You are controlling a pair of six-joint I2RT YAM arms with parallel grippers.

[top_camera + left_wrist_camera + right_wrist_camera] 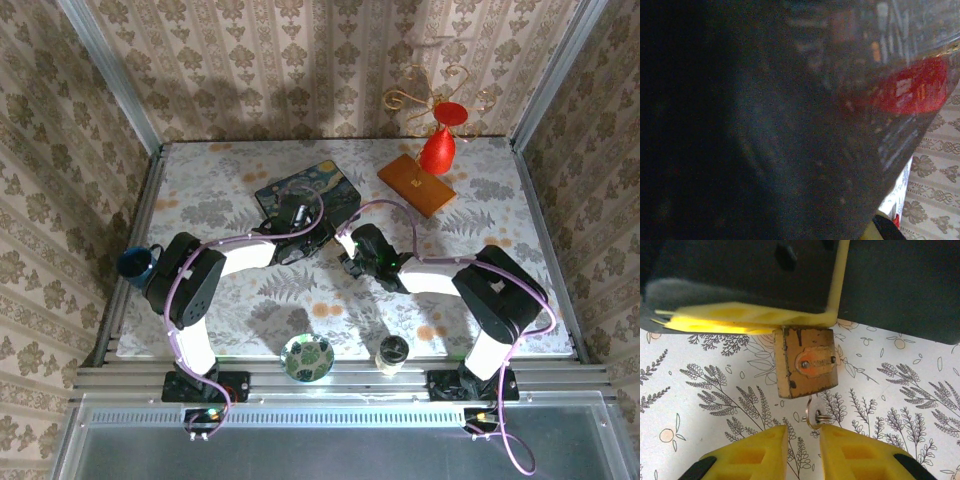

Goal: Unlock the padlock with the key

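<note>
At the near edge of the bench point(260, 300), a round leaf-patterned dish point(307, 357) and a small jar point(392, 352) stand between the bases of the two arms. The left arm point(190, 280) and the right arm point(495, 290) both reach inward and meet over the middle of the flowered cloth. A dark blue cup point(135, 262) stands at the left edge, just beside the left arm's elbow. In the right wrist view, the right fingers point(765, 450) are drawn narrow, and the key point(812, 410), a slim sliver of metal with a tiny ring, is at the open gap between their yellow tips. The key runs up to the lower edge of the padlock point(806, 362), a worn brass body with an orange plate on its face; whether the key sits in the keyhole cannot be told. The padlock hangs clear of the bench, and its top is gripped by the left fingers point(740, 315), which hide the shackle. Beyond the meeting point, a dark blue box with a starry painting point(305, 195) lies flat. Farther right, a red ornament point(438, 150) with gold wire curls stands by a flat brown case near the back wall.
</note>
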